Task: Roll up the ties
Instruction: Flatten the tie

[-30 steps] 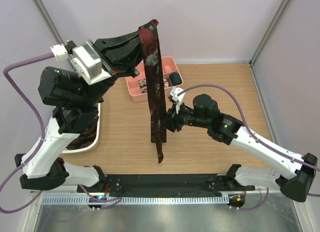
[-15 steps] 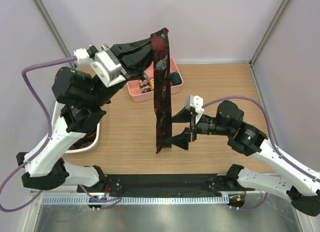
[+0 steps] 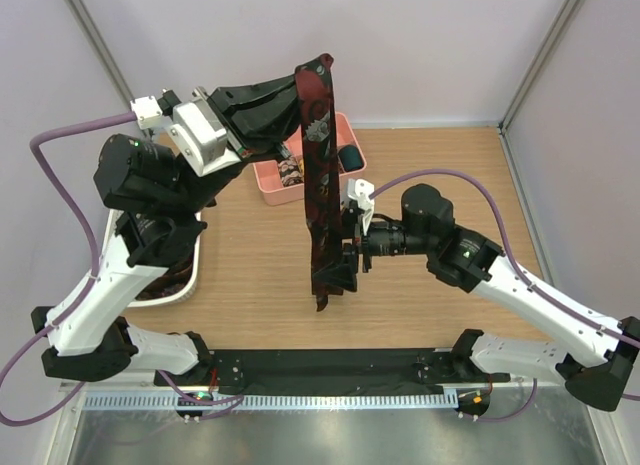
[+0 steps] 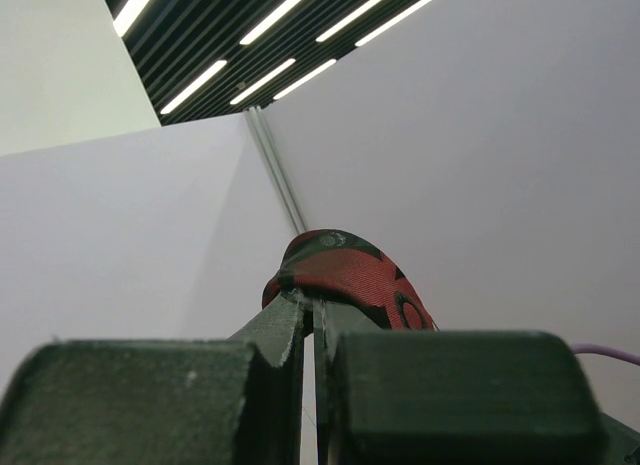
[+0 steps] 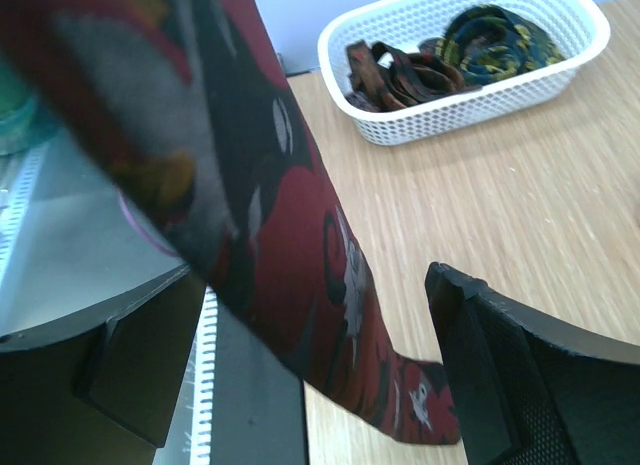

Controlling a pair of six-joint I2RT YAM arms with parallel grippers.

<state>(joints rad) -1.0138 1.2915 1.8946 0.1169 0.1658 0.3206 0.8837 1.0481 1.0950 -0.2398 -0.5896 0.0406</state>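
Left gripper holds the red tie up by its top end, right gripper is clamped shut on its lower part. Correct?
Not quite. The left gripper does hold the tie up by its top end, but the right gripper is open: the right wrist view shows its jaws wide apart with the tie's lower part hanging between them.

Wooden table [image 3: 440,170]: enclosed behind and at both sides by pale lilac walls [image 3: 430,45]; grey posts [image 3: 539,55] set at its far corners; strip lights [image 4: 300,20] mounted overhead.
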